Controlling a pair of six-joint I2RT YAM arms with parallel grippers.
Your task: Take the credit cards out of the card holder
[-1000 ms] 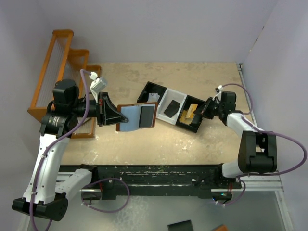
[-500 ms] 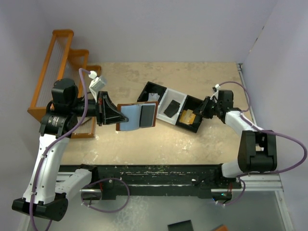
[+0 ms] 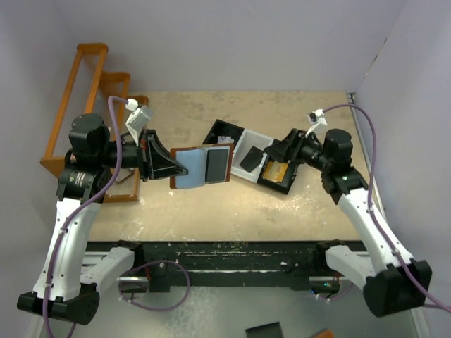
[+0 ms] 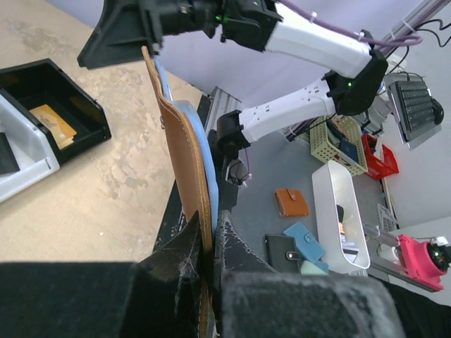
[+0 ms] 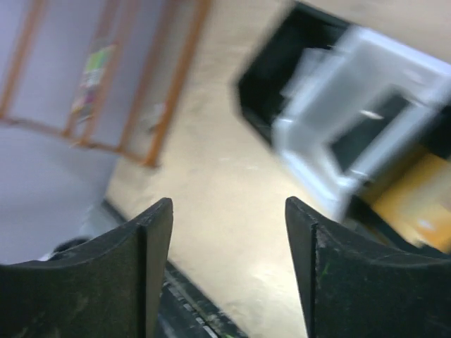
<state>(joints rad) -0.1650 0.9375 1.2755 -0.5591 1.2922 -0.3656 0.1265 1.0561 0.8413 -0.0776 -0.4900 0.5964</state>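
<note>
My left gripper is shut on one edge of the card holder, a brown wallet held open above the table with its pale blue lining up. A dark credit card sits in its right half. The left wrist view shows the card holder edge-on, pinched in my left gripper. A gold-orange credit card lies in the right black compartment of the tray, and a black card lies in the white middle one. My right gripper hovers over the tray, open and holding nothing; in its own view the right gripper is sharp.
An orange wire rack stands at the table's left edge. A white paper scrap lies in the tray's left black compartment. In the right wrist view the tray, gold-orange card and rack are blurred.
My right gripper opened and let the gold-orange card drop into the tray's right compartment, then rose as the arm swung. The left gripper with the card holder shifted slightly.
</note>
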